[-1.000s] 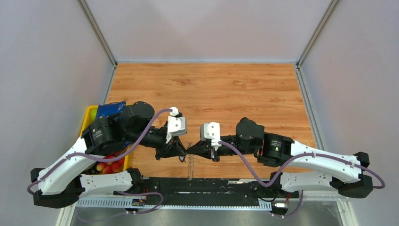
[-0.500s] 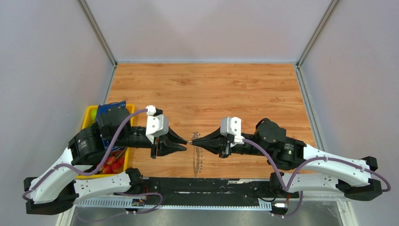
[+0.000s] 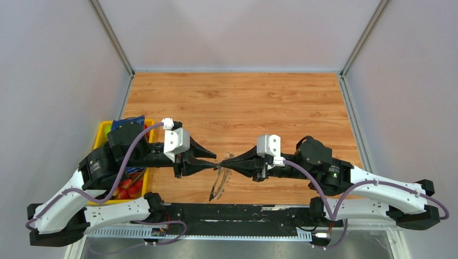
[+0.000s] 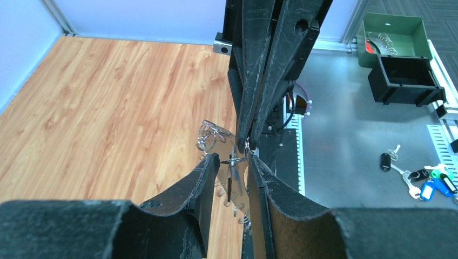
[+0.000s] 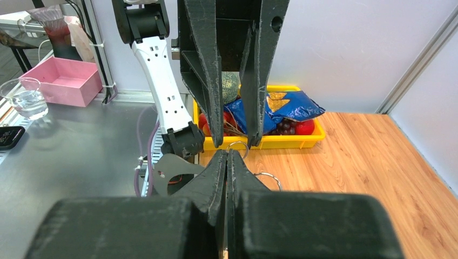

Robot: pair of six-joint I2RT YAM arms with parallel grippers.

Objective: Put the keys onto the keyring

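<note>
Over the near middle of the table (image 3: 243, 102), right gripper (image 3: 224, 160) pinches the keyring (image 3: 220, 181); left gripper (image 3: 214, 159) faces it, fingers spread.

Black left gripper (image 3: 213, 160) and right gripper (image 3: 226, 161) meet tip to tip. A thin grey fringed metal keyring (image 3: 219, 182) runs from their tips toward the near edge.

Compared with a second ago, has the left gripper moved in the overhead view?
Yes. The left gripper moved away from the black rail at the near edge, its wrist drawing back toward the yellow bin.
</note>
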